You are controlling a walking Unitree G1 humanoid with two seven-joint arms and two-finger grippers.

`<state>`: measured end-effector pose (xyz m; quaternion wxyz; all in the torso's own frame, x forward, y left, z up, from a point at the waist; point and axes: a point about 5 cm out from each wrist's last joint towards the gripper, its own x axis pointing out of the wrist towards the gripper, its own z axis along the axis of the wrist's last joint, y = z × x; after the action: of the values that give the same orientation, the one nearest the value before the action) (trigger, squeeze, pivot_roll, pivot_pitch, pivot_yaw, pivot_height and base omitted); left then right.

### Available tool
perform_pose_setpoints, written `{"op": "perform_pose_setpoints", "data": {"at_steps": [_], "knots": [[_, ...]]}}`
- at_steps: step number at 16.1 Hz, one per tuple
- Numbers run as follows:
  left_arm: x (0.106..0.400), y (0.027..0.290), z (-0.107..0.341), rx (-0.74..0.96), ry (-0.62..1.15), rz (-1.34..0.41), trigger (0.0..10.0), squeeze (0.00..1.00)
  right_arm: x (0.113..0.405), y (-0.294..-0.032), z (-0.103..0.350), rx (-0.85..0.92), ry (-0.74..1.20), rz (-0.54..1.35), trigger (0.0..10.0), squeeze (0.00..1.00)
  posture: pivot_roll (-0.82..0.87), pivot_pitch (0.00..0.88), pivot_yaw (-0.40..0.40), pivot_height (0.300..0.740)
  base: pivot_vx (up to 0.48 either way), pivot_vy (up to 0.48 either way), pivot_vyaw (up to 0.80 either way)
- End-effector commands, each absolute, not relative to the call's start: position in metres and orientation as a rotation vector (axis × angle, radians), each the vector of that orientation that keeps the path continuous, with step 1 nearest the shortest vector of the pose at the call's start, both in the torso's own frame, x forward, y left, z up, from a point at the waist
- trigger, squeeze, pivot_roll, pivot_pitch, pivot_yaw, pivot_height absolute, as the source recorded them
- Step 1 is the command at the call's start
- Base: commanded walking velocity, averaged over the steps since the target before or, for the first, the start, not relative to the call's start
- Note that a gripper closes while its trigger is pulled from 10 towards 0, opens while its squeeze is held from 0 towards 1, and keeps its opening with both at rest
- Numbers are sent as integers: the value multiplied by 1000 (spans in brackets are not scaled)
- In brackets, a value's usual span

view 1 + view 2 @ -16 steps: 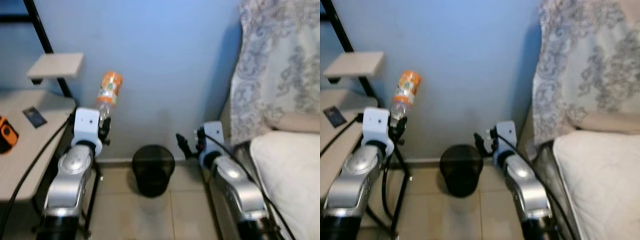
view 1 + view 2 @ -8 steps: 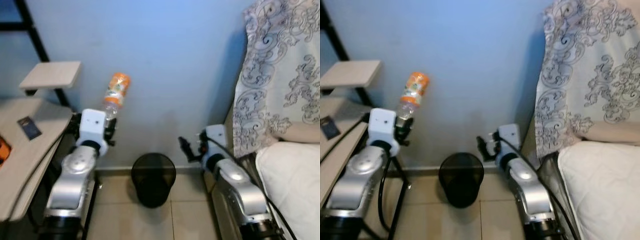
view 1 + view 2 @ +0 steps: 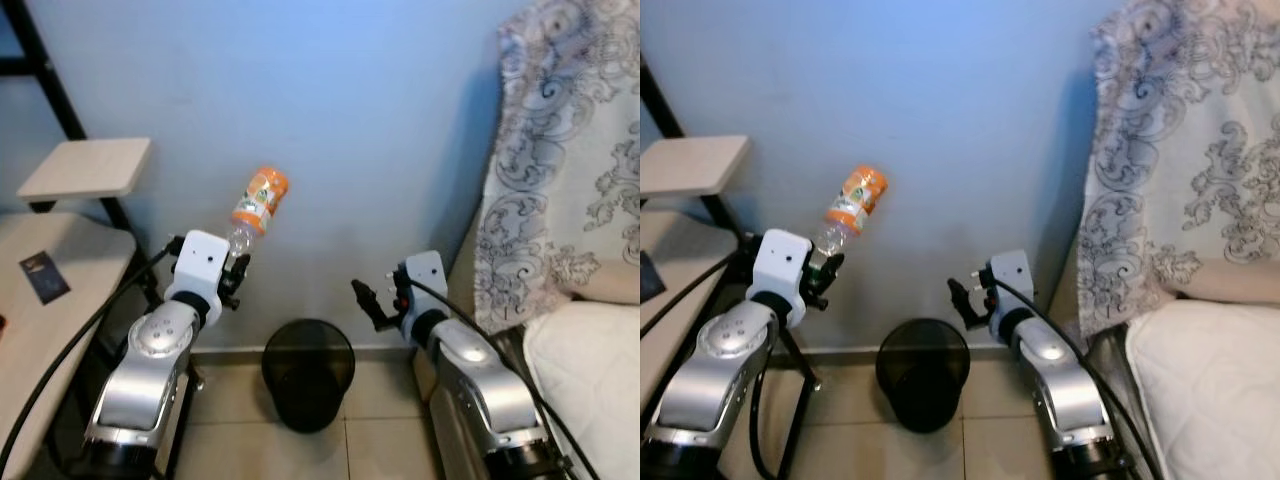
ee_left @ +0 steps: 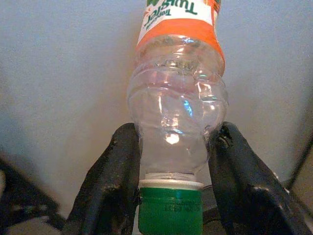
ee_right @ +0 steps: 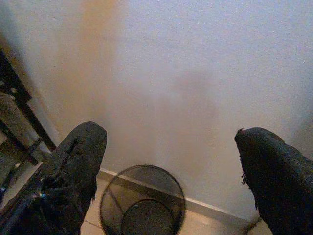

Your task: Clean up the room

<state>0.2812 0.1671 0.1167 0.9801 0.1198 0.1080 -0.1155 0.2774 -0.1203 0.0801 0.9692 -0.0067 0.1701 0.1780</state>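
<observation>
My left gripper (image 3: 236, 268) is shut on the neck of an empty clear plastic bottle (image 3: 258, 204) with an orange label and green cap (image 4: 170, 211). The bottle tilts up and to the right, held in the air left of and above a black mesh wastebasket (image 3: 308, 372) that stands on the tiled floor against the blue wall. In the left wrist view the two black fingers (image 4: 112, 186) clamp the bottle (image 4: 177, 117) just above the cap. My right gripper (image 3: 365, 301) is open and holds nothing, raised to the right of the wastebasket (image 5: 143, 204).
A pale desk (image 3: 40, 300) with a dark card (image 3: 43, 276) and a small raised shelf (image 3: 85, 167) on a black frame stands at the left. A bed with a white pillow (image 3: 590, 365) and a patterned curtain (image 3: 575, 160) fills the right. Tiled floor (image 3: 250, 445) lies between.
The camera has shifted. My left gripper has carried the bottle to the right, closer to the spot above the wastebasket. The right gripper stays open beside it.
</observation>
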Motion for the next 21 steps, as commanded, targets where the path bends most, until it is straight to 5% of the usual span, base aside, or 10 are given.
{"op": "perform_pose_setpoints", "data": {"at_steps": [1,5,18,21], "knots": [[280,163,117,252,220,-261,10000,0,280,-124,85,-22,323,344,10000,0,68,0,10,740,274,0,0],[276,164,113,284,244,-304,10000,0,279,-124,84,-30,325,352,10000,0,69,0,9,740,277,0,600],[273,163,109,300,264,-339,10000,0,278,-124,82,1,347,335,10000,0,63,0,13,740,283,0,0],[272,162,109,301,265,-346,10000,0,279,-125,83,4,348,328,10000,0,63,0,14,740,290,0,-771]]}}
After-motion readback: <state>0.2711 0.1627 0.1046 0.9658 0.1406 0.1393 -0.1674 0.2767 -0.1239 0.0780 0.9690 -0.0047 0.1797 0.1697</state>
